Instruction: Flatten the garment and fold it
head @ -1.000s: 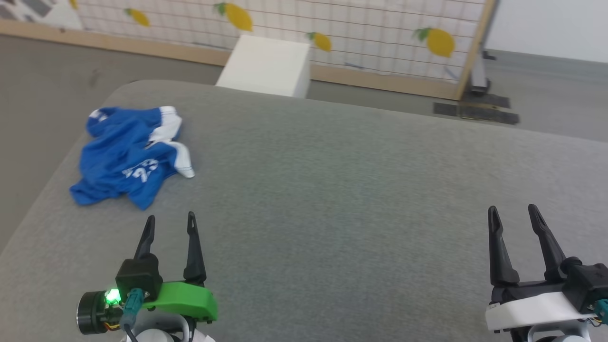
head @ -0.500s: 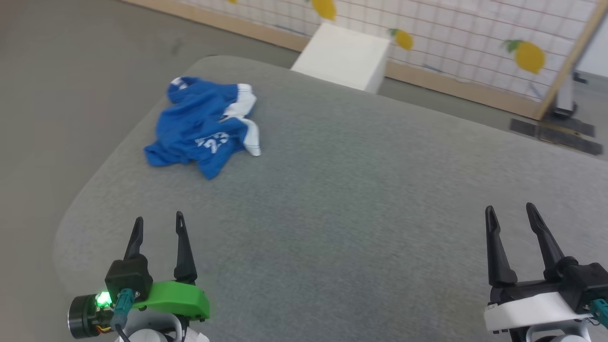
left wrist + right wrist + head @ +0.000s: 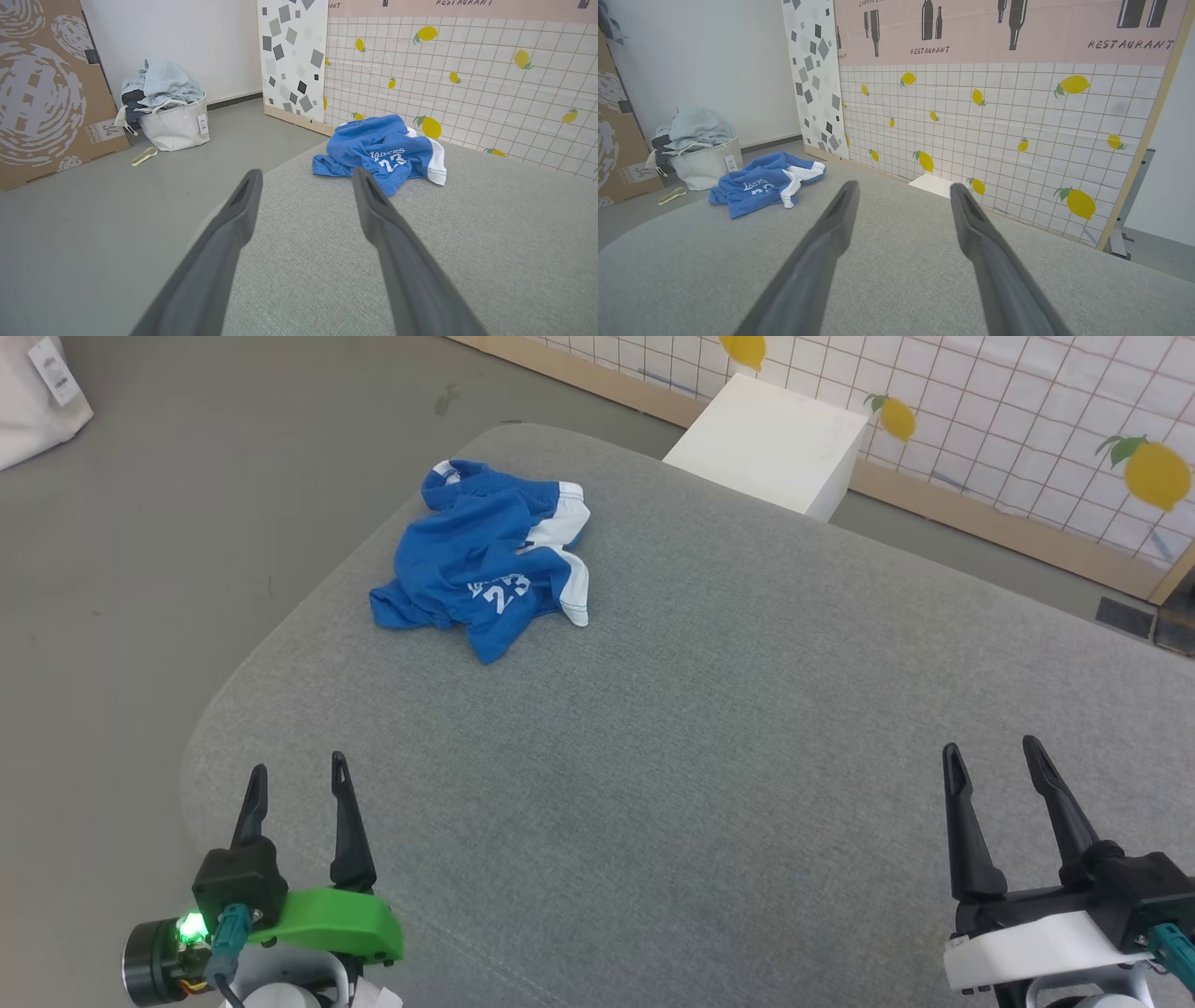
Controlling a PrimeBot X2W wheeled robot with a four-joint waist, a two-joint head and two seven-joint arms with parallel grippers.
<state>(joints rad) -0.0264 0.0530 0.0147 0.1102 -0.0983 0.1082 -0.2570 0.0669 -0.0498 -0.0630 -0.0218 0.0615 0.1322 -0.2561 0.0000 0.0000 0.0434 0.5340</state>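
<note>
Garment (image 3: 481, 565): blue shorts, crumpled in a heap, not yet flattened. It lies on the grey cloth-covered tabletop (image 3: 709, 765) near the far left rounded corner, close to the left edge. The "23" print faces up on the nearer part and the white side panel is on the heap's right flank. The gathered waistband looks to be at the far end, though the bunching makes that uncertain. The heap's longer run goes roughly far-to-near, with a loose blue point of cloth toward the robot.

Left gripper (image 3: 297, 765): fingers apart, holding nothing, at the near left edge of the tabletop. The garment lies ahead of it and a little to its right. In the left wrist view the heap sits just above the right fingertip, so the fingers aim slightly left of it.

Right gripper (image 3: 990, 747): fingers apart, holding nothing, at the near right. The garment is well apart from it, far across to the left and ahead.

Judgement: the left arm is clearly nearer, and a forward reach angled slightly right should meet the near blue point first. The right arm would have to cross most of the tabletop. Spreading likely needs both, one at each end of the long run.

A white box (image 3: 770, 443) stands beyond the far edge, clear of the reach.
</note>
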